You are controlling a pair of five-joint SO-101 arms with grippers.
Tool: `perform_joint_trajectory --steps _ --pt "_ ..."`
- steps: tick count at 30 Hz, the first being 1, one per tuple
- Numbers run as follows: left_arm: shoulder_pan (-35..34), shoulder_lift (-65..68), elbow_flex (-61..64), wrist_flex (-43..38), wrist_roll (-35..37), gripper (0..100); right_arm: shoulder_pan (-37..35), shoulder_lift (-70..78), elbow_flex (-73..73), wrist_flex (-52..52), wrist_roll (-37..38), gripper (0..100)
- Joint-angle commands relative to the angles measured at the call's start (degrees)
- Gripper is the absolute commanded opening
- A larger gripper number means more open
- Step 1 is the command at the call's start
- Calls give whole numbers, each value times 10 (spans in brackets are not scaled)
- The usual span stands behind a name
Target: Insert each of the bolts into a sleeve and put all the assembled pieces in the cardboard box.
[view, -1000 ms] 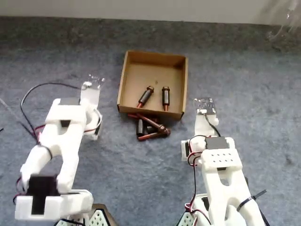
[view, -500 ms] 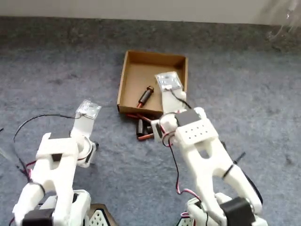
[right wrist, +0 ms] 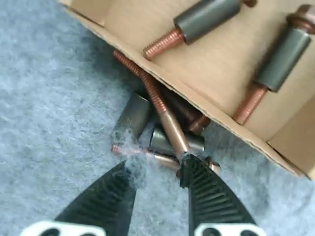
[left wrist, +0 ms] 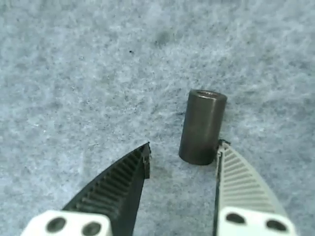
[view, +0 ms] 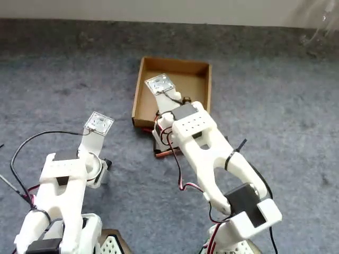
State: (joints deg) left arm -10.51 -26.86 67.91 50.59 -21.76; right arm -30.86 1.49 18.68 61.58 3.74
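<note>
Grey, carpet-like covering runs right across the counter (view: 275, 106), and in the upper centre of the high view sits the cardboard box (view: 137, 95), open to the camera. The left arm (view: 63, 177) stands in the lower left of that frame, well apart from the box.

Over to its wrist view: the left gripper (left wrist: 183, 146) is open, jaws spread wide, with a dark finger (left wrist: 118, 191) on one side and a pale finger (left wrist: 246, 189) on the other. Between them a dark sleeve (left wrist: 203, 127) stands on end on the grey surface, bore facing up. It's right up against the pale finger's tip; whether they touch, I can't tell. There's a clear gap to the dark finger.

Now the right arm (view: 204, 140), stretching from the lower right of the high view up to the near wall of the box and covering part of it. Peeking out beside it, just outside that wall, is a pile (view: 162, 150) of loose parts.

The right wrist view takes us in close. The right gripper (right wrist: 156, 164) is open too, nothing between its jaws, one fingertip right at the end of a long bolt (right wrist: 157, 101). That copper-coloured bolt lies across the heap, its far end at the box wall. Loose sleeves (right wrist: 132, 115) lie beside and under it.

Inside the box are two assembled pieces (right wrist: 209, 17), each a bolt through a sleeve with thread showing. They lie flat on the cardboard floor, apart from each other.
</note>
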Motion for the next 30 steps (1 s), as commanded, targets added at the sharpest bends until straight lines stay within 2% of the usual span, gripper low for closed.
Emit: perform_joint_trajectory --steps 1,8,15,21,23,30 --pt "0 0 12 -9 -11 220 -5 8 -38 2 38 113" --pt "0 0 12 -9 -11 220 0 43 -37 2 101 109" --pt "0 0 12 -9 -12 220 33 58 -37 -38 104 109" --pt "1 0 12 -9 -13 220 39 3 -36 -37 98 112" --pt "1 0 13 -9 -13 220 39 -13 -29 -36 68 112" --pt "2 0 13 -9 -13 220 38 -15 57 -30 -152 112"
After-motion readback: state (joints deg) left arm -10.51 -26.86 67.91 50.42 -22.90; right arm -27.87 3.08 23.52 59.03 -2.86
